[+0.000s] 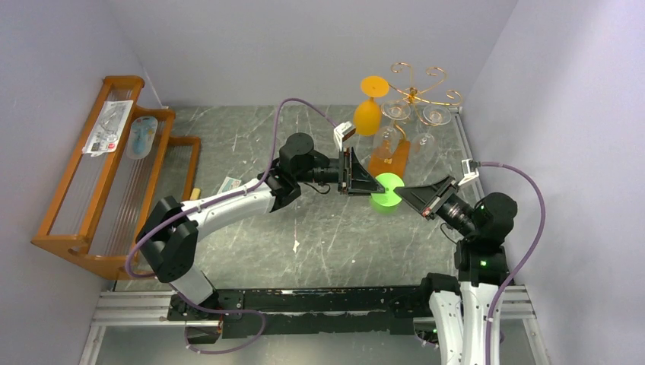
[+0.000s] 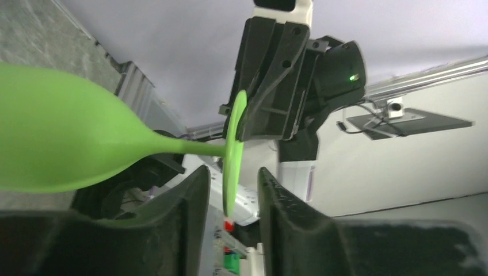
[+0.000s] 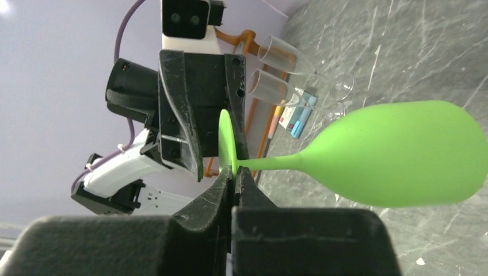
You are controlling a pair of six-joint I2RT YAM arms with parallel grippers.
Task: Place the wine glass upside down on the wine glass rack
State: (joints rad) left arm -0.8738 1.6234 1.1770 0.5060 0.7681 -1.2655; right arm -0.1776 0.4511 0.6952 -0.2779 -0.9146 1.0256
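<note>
The green wine glass (image 1: 388, 190) hangs in the air over the table's middle. Its bowl (image 3: 397, 155) points down toward the table. My right gripper (image 3: 233, 172) is shut on the edge of its round foot (image 3: 225, 141); in the top view the right gripper (image 1: 403, 192) comes from the right. My left gripper (image 2: 233, 178) is open, and the foot (image 2: 233, 149) stands between its fingers without touching them. In the top view the left gripper (image 1: 374, 185) faces the right one. The gold wire wine glass rack (image 1: 417, 85) stands at the back on its wooden base (image 1: 388, 161).
An orange glass (image 1: 369, 106) and two clear glasses (image 1: 395, 114) hang upside down on the wire rack. A large slatted wooden rack (image 1: 99, 198) with packets fills the left side. A small packet (image 1: 232, 185) lies on the grey table (image 1: 319, 236). Walls close in on both sides.
</note>
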